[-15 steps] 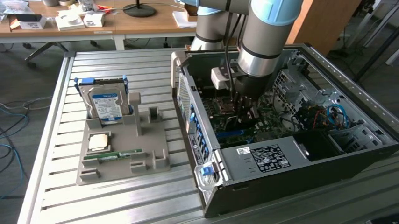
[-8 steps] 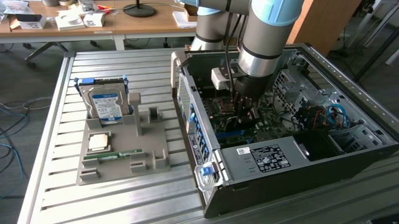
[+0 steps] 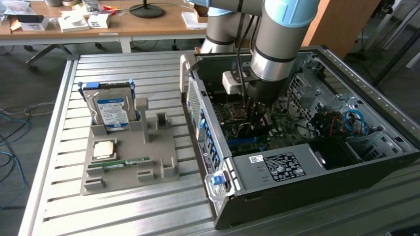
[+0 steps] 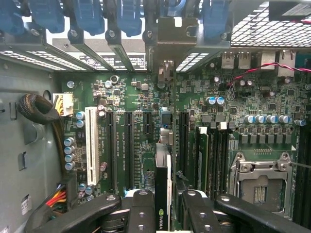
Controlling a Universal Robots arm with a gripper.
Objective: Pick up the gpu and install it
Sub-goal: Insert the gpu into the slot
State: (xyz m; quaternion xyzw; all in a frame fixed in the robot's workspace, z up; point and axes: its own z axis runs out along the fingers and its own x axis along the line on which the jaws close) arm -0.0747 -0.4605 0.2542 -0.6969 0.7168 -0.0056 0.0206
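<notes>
The gpu [image 4: 162,179] shows edge-on in the wrist view: a thin dark card with a small green logo near my fingers. It stands on edge over the motherboard [image 4: 131,155], among the long dark slots. The card's near end is cut off by the frame. Its far end blurs into the board parts, so I can't tell whether it is seated in a slot or just above one.

My pincer [image 4: 164,204] is open around the gpu, one black finger [image 4: 141,211] on each flat side, with a gap between the card and the right finger.

The wrist view also shows the white slot [image 4: 91,145], the cpu socket [image 4: 260,182] and blue latches [image 4: 87,14] along the rear wall.

In the exterior view my arm [image 3: 276,44] reaches down into the open pc case [image 3: 276,167], and the wrist hides the card and fingers. That view shows the grey tray [image 3: 154,147] on the slatted table [image 3: 85,211], with the hard drive [image 3: 111,110] upright and the green memory stick [image 3: 121,162] lying flat on it, well apart from the case.
</notes>
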